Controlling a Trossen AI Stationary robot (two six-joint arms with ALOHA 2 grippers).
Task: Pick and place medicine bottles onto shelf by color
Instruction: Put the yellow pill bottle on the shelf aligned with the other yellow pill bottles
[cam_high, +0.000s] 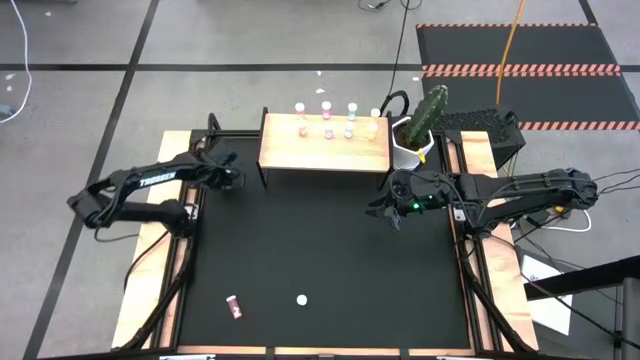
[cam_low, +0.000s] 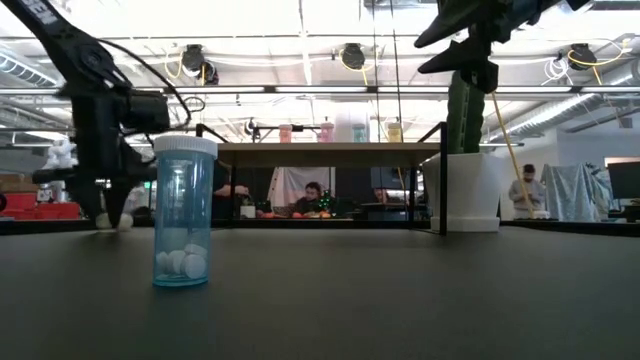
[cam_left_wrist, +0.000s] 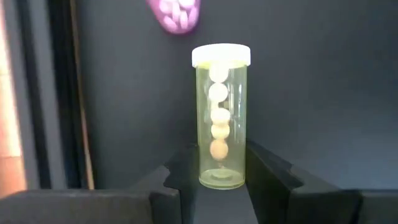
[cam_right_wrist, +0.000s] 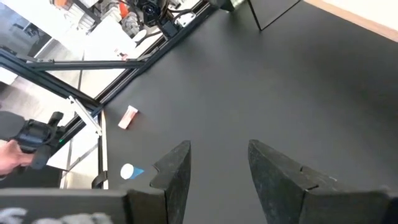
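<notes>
Left wrist view: the left gripper is closed on a yellow bottle, its fingers clamping the base with the bottle lying on its side, probably so it can be set down on its bottom. The body is clear yellow under a white cap, with round pale pills stacked inside. In the high view this gripper sits at the table's far left, just left of the shelf, where bottles already stand in rows at the far side. The right gripper hangs near the shelf's right end, jaws open and empty. A pink bottle lies near left, and a blue bottle stands on the mat.
</notes>
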